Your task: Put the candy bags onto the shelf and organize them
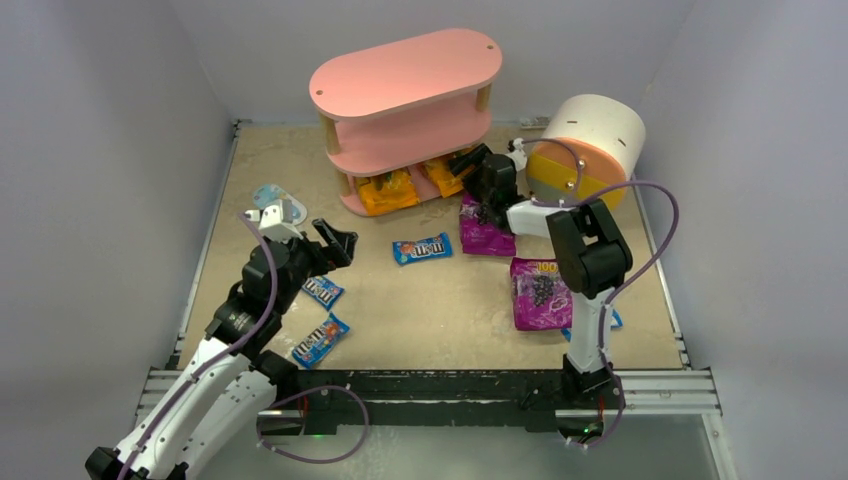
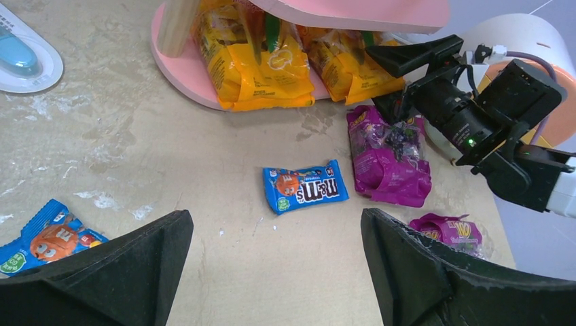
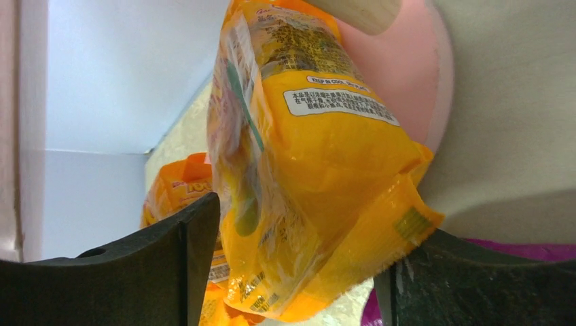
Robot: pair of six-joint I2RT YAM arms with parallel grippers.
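Our right gripper [image 3: 306, 238] has one black finger on each flank of an orange bag [image 3: 326, 156]. We cannot tell whether the fingers press the bag or only stand beside it. The bag sits on the bottom board of the pink shelf [image 1: 405, 72]. Just past the jaws, farther along the same board, we see a second orange bag [image 1: 388, 192]. Below and behind this gripper a purple bag [image 1: 485, 232] lies crumpled on the table [image 1: 440, 310]. Farther back, by the arm's elbow, lies the other purple bag [image 1: 540, 295].

Our left gripper [image 2: 275, 224] hangs above the table, well apart from the shelf, with its jaws spread wide and nothing between them. Straight ahead of them a blue M&M's packet [image 2: 306, 190] lies flat, about midway to the shelf's foot. Close to the left finger, slightly behind its tip, lies a second blue packet [image 2: 47, 241], and nearer the arm's base a third blue packet [image 1: 320, 340]. Far ahead and to the left of these jaws rests a pale blue-and-white oval item [image 2: 24, 58].
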